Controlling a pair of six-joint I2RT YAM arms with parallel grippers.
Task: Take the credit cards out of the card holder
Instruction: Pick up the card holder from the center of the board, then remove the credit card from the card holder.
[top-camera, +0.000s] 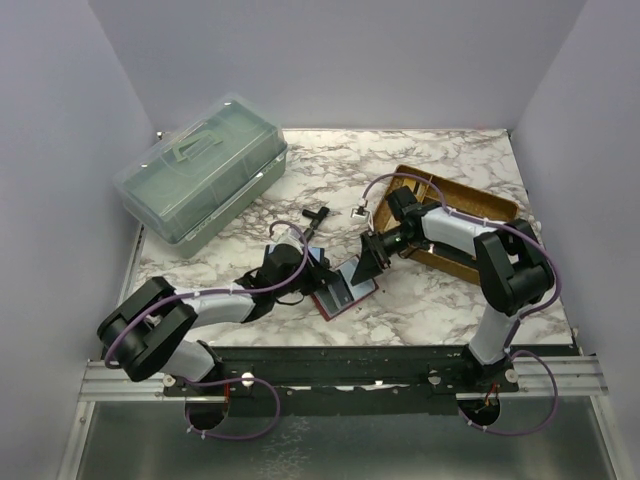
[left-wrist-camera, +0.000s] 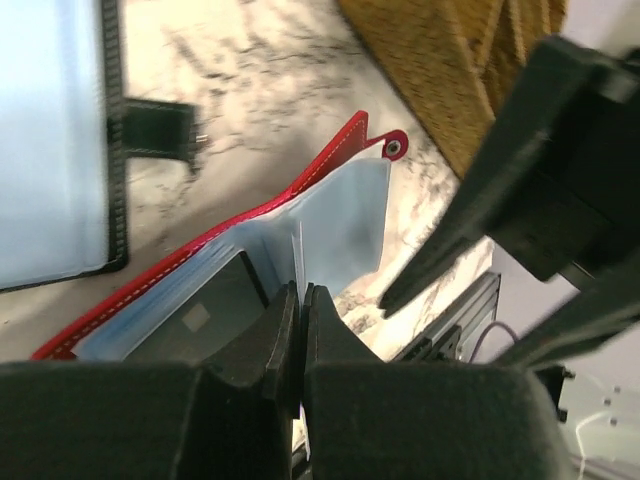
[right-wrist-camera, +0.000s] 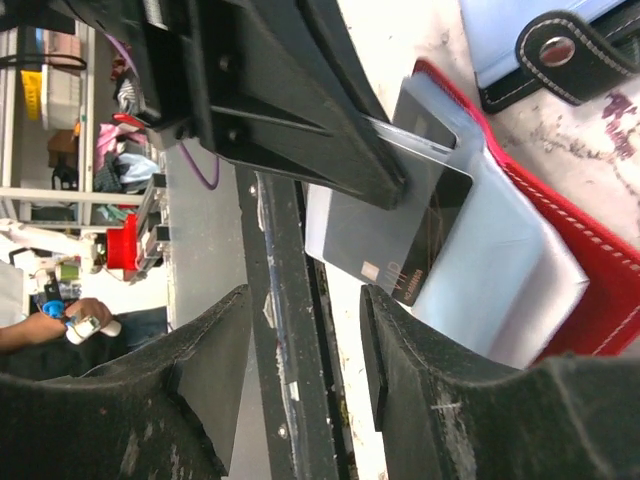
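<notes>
Pinching a pale sleeve (left-wrist-camera: 345, 215) of the holder (top-camera: 343, 292) in the closed left gripper (left-wrist-camera: 300, 295), hovering nearby with the half-open, empty right gripper (right-wrist-camera: 303, 305) (risking dragging the unpinned holder, not freeing cards (right-wrist-camera: 432, 220)).

We see the red card holder (top-camera: 350, 302) lying open on the marble table (top-camera: 450, 300), near its middle, with its pale blue sleeves (left-wrist-camera: 345, 215) fanned upward. A dark grey credit card (right-wrist-camera: 400, 235), its chip showing, lies inside one sleeve.
</notes>
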